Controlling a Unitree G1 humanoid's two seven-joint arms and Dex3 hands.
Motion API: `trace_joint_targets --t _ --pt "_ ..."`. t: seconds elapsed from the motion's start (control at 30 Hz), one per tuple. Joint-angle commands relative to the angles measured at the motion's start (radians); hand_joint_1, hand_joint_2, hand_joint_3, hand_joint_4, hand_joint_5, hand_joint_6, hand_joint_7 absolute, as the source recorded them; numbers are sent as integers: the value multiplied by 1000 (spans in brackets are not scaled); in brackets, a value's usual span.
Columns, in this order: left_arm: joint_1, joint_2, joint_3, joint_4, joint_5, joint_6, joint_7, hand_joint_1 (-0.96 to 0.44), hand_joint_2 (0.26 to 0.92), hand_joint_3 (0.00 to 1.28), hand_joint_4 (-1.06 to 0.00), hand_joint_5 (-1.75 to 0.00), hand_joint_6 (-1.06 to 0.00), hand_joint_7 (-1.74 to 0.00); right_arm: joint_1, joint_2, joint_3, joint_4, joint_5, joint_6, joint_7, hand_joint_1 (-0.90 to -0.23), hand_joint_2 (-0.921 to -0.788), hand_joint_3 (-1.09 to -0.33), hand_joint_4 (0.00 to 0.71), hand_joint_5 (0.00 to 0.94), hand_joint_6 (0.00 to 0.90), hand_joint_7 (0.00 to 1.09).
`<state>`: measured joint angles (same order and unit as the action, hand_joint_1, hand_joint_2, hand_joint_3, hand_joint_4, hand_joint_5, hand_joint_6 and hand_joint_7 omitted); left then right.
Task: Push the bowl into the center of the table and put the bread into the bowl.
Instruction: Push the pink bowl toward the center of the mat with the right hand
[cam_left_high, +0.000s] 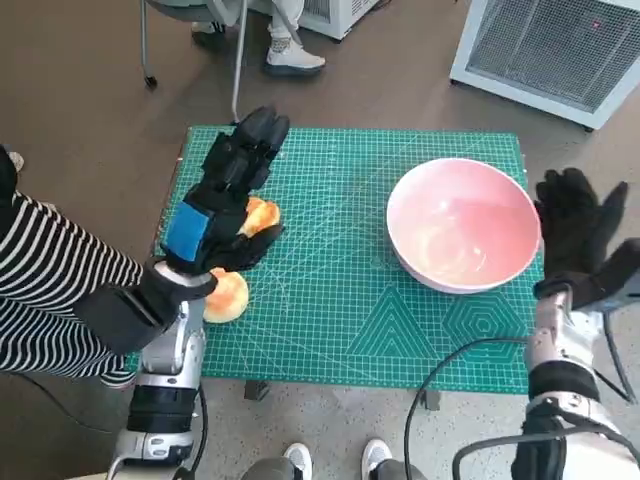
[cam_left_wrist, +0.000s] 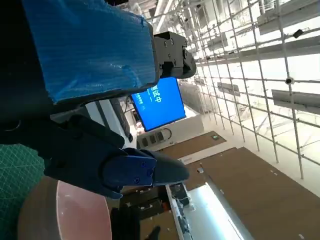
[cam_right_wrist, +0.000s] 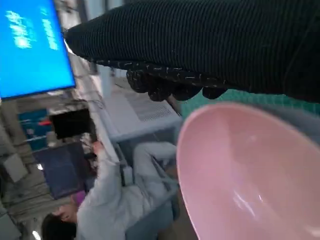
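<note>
Sitting mouth-up, the round pink bowl (cam_left_high: 463, 225) shows no long axis. Left hand (cam_left_high: 228, 190) spreads empty over bread (cam_left_high: 226, 294); right hand (cam_left_high: 580, 235), fingers wide, holds nothing beside the bowl.

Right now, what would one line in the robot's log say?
round pink plastic bowl: right side of green mat, empty | golden bread rolls: left side, on mat | left hand: above rolls, fingers apart | right hand: open beside bowl

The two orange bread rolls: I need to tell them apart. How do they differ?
The farther orange bread roll lies mostly hidden under the black left hand; the nearer orange bread roll shows more fully beside the left wrist. The nearer one looks paler. Both are rounded and lie on the green cutting mat.
</note>
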<state>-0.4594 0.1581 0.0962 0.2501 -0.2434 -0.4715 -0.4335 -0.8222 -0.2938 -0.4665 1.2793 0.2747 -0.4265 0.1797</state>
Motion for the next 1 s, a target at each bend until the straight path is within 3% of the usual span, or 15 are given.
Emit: trace_joint_targets --t 0.03,0.6,1.0 --pt "23 20 15 -25 -10 0 -3 -588 921 315 -121 -26 1 -406 -15 44 -11 21 17 42 6 -683 -921 -949 193 13 144 323" --pt "66 28 31 -56 9 -11 25 -592 921 295 -127 -19 0 -412 -76 143 -7 25 20 72 66 -687 -921 -925 197 4 174 285" --pt "99 37 38 -83 15 -6 50 -601 921 287 -134 -18 -6 -412 -122 211 1 36 14 97 76 -705 -921 -930 171 0 153 257"
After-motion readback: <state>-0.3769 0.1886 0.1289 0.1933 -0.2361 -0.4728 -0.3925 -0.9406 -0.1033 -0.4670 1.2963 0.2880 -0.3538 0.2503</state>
